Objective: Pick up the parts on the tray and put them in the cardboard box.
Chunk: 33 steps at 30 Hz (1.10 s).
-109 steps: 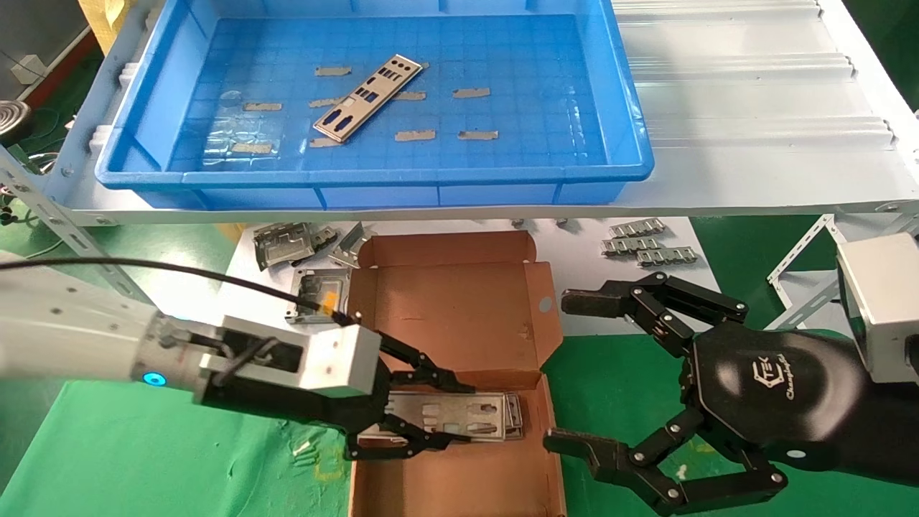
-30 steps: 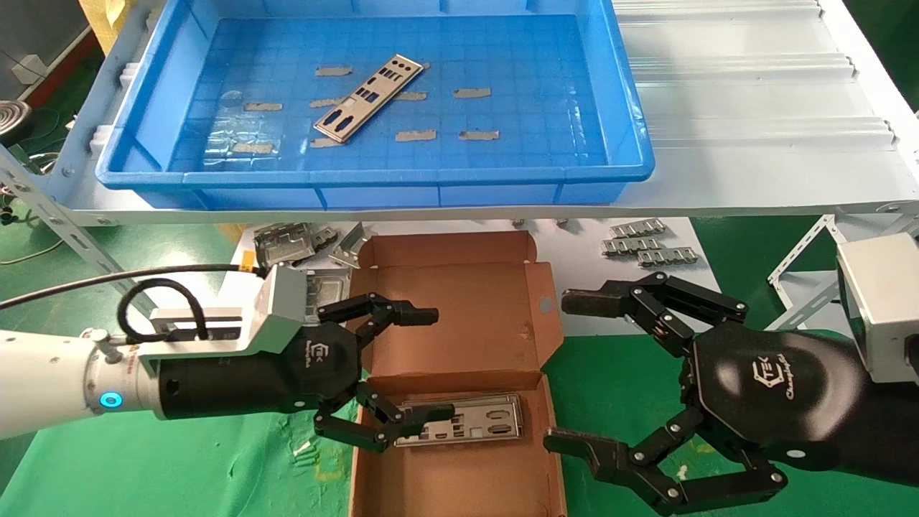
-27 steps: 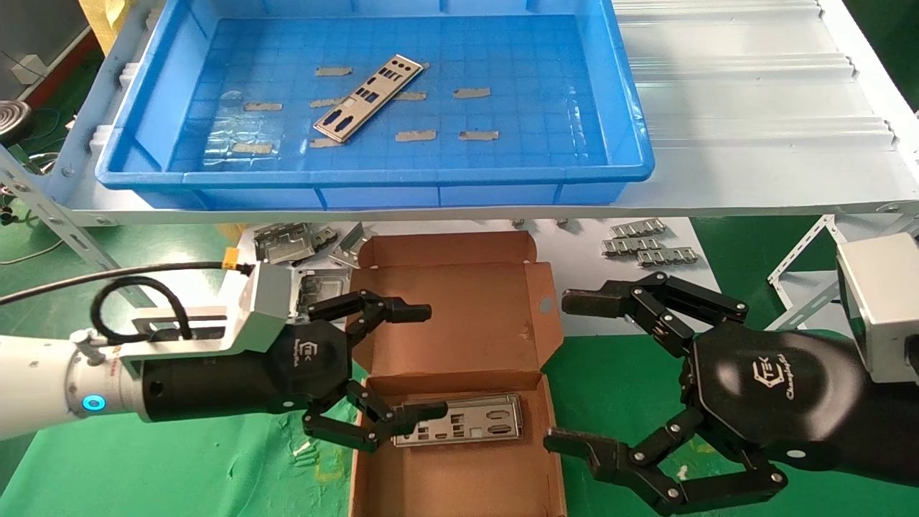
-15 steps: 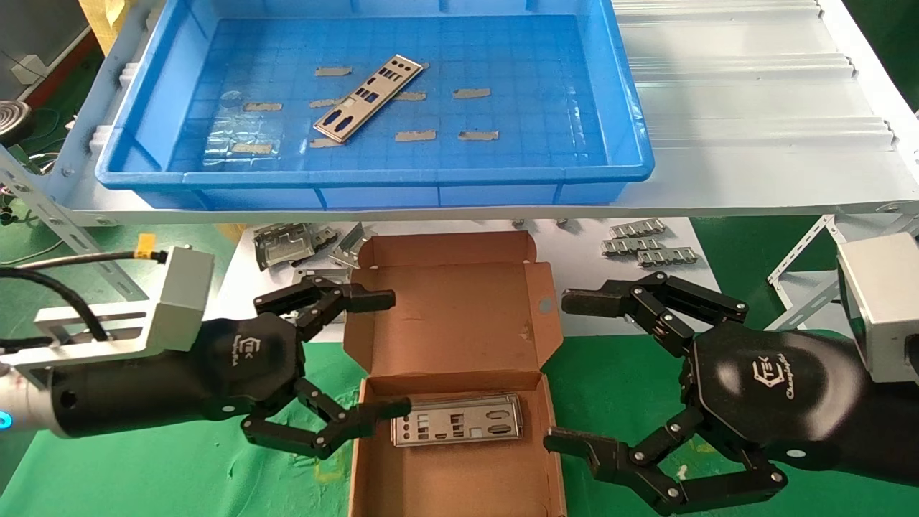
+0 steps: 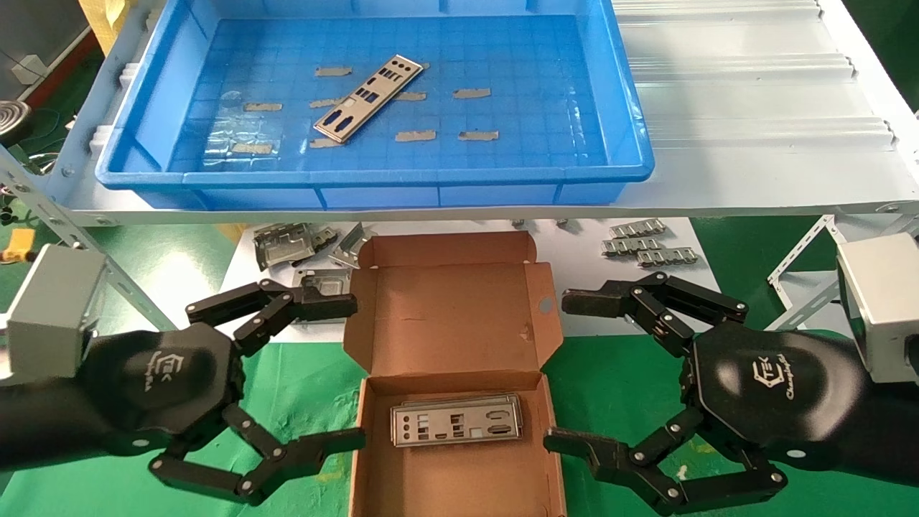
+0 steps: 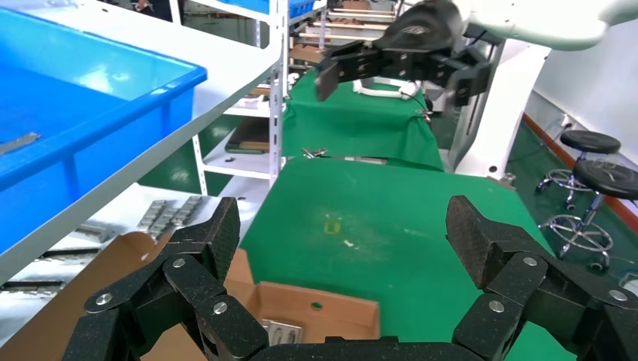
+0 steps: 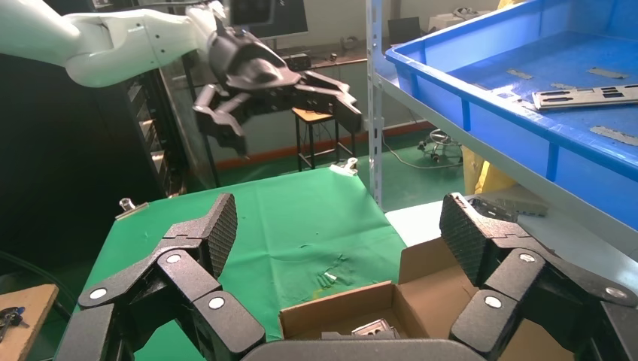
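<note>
Plates boxed, one plate left on the tray.

My left claw [image 5: 344, 373] hangs wide open and empty just beside the cardboard box [image 5: 459, 316], its fingers straddling the box's far-left corner without touching anything I can make out. Inside the box, right past those open fingertips, silver plates lie stacked flat on the floor, so I judge that drop done. My right claw [image 5: 560, 373] sits parked on the box's other side, spread open too, holding nothing. Up ahead of both claws, on the shelf, the blue tray [image 5: 373, 176] holds one more plate [image 5: 367, 98], lying slantwise among short tan tape strips [image 5: 415, 135]. That's my next pick, I reckon: reach up and forward from here, grab it, bring it down.
</note>
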Each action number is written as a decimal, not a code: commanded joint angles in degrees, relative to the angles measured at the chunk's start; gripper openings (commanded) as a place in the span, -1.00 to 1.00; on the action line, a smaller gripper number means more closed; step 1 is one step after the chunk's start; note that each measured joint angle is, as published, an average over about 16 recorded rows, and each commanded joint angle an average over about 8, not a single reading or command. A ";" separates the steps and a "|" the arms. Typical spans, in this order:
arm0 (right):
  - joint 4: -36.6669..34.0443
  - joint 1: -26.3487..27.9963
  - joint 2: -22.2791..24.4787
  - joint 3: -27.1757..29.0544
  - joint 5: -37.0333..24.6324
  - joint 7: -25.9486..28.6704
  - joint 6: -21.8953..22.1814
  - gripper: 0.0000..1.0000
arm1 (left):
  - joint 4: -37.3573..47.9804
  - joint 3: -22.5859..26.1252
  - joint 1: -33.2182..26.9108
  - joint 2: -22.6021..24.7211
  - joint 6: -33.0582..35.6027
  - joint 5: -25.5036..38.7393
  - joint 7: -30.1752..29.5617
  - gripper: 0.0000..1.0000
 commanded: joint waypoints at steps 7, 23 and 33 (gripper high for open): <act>0.00 0.00 0.00 0.00 0.00 0.00 0.00 1.00 | -7.60 -3.66 3.24 -4.05 -0.69 -1.82 -4.21 1.00; -0.02 -0.02 0.01 0.00 0.00 0.00 0.01 1.00 | -8.89 -4.32 3.87 -4.78 -0.88 -2.25 -4.79 1.00; -0.02 -0.02 0.01 0.00 0.00 0.00 0.01 1.00 | -8.35 -4.03 3.60 -4.48 -0.82 -2.07 -4.63 1.00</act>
